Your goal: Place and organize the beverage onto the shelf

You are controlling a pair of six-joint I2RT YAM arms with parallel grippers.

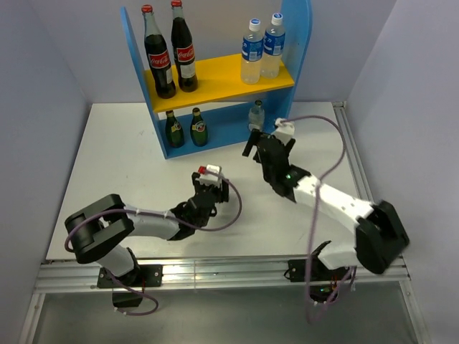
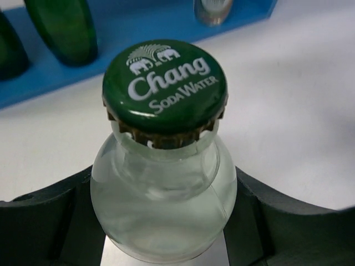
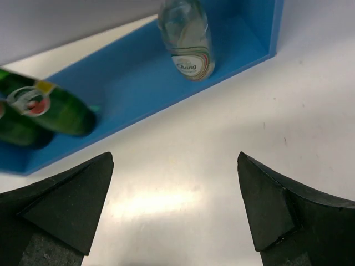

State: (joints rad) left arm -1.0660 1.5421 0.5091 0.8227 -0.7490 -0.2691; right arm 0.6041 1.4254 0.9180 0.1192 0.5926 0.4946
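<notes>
My left gripper point(image 2: 163, 227) is shut on the body of a clear soda-water bottle point(image 2: 163, 199) with a green cap point(image 2: 165, 86), low over the table in front of the shelf point(image 1: 215, 79). In the top view this gripper point(image 1: 203, 193) covers the bottle. The right gripper point(image 1: 269, 143) stands open and empty point(image 3: 175, 166) just in front of the blue base point(image 3: 138, 72). A second clear bottle point(image 3: 187, 41) stands at the base's right end point(image 1: 257, 115). Two green bottles point(image 1: 186, 129) stand at its left. Two white-capped water bottles point(image 1: 262, 50) are on the yellow board.
Two tall cola bottles point(image 1: 172, 54) stand on the left of the yellow board. Grey walls close in the table on both sides, and a metal rail point(image 1: 215, 272) runs along the near edge. A cable point(image 1: 337, 154) loops beside the right arm.
</notes>
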